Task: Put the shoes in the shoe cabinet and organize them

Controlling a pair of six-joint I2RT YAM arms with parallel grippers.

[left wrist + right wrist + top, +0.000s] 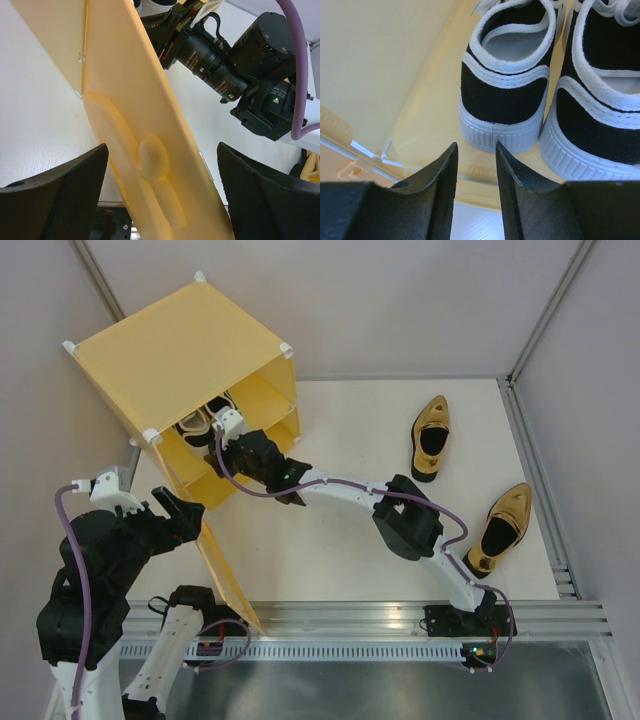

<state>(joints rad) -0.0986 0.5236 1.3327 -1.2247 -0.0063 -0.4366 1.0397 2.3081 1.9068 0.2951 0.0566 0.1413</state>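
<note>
The yellow shoe cabinet stands at the back left with its door swung open toward me. Two white-and-black sneakers sit side by side on its inner shelf. In the right wrist view their heels, the left one and the right one, are just beyond my right gripper, which is narrowly open and empty at the cabinet's opening. My left gripper is wide open astride the embossed door, not touching it. Two gold slip-ons lie on the table at the right.
The right arm stretches across the white table from its base at the near right. Grey walls enclose the table at the back and sides. A metal rail runs along the near edge.
</note>
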